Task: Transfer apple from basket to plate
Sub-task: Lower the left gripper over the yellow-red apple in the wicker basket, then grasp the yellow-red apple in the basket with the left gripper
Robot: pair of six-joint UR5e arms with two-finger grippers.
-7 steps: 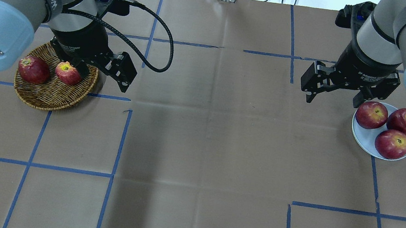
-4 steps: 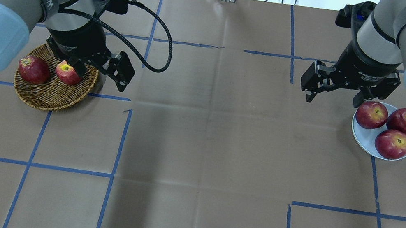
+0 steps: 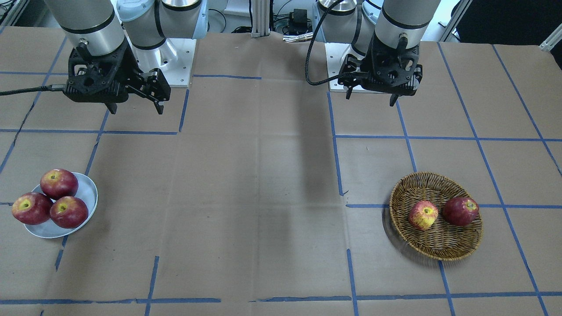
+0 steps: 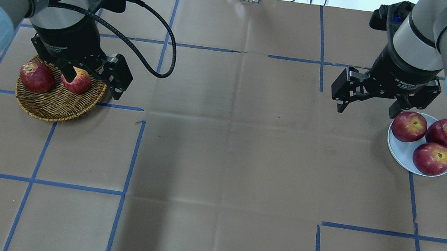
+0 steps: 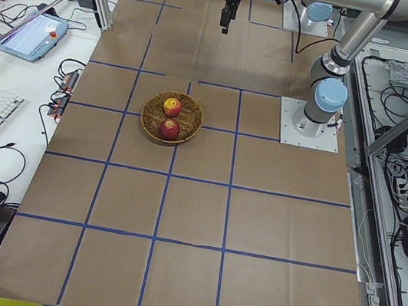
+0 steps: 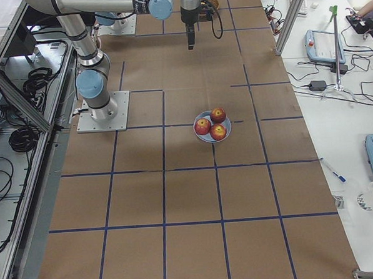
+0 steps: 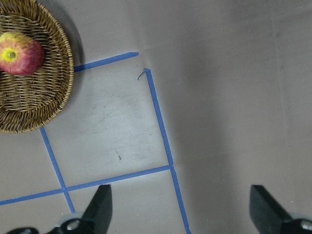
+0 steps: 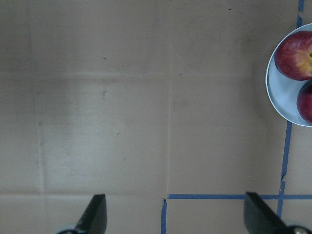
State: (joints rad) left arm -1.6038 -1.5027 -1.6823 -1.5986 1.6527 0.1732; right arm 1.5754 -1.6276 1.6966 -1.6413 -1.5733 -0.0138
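Presently apple (image 3: 423, 215) in basket (image 3: 439, 248), left jaws apart

From overhead the left gripper (image 4: 95, 75) hid the far part of the apple (image 4: 79, 85) and the basket's (image 4: 52, 108) far rim. The right wrist view's right edge cut off the plate (image 8: 279, 105) and two dark red apples (image 8: 294, 56) on it. The left wrist view's top and left edges cropped the basket.

Five apples: one pale apple (image 3: 423, 215), one dark apple (image 3: 460, 210) in one basket (image 3: 439, 246); three red apples (image 3: 59, 183) (image 3: 31, 208) (image 3: 68, 212) on one plate (image 3: 89, 189). Two grippers: left gripper (image 3: 371, 100), right gripper (image 3: 136, 109).
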